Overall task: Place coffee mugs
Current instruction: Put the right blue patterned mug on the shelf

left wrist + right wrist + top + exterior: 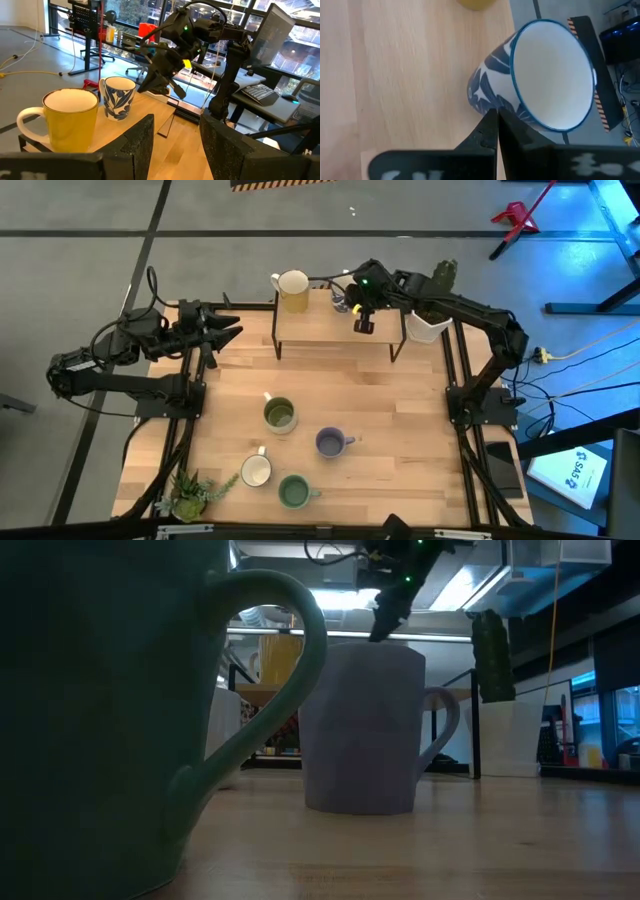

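Observation:
On a raised wooden shelf (pixel 335 332) at the table's far side stand a yellow mug (pixel 292 290) (pixel 70 117) and a white mug with a blue leaf pattern (pixel 119 97) (pixel 540 75). My right gripper (pixel 362 315) (pixel 497 120) hovers over the shelf right beside the patterned mug, fingers shut. My left gripper (pixel 228 332) (pixel 176 140) is open and waits at the table's far left, pointing at the shelf. On the tabletop stand an olive mug (pixel 280 415), a purple mug (pixel 330 443) (pixel 365 730), a white mug (pixel 256 471) and a green mug (pixel 293 491) (pixel 100 720). My right gripper has its shut fingertips (pixel 492 125) close against the patterned mug's outer wall (pixel 487 92), coming slanting down from above. I cannot tell whether they touch it. The mug stands upright on the shelf.
A white pot with a cactus (pixel 428 325) (pixel 510 735) stands at the shelf's right end. A small green plant (pixel 190 495) lies at the near left corner. Bare wood shows between the shelf and the mugs on the table.

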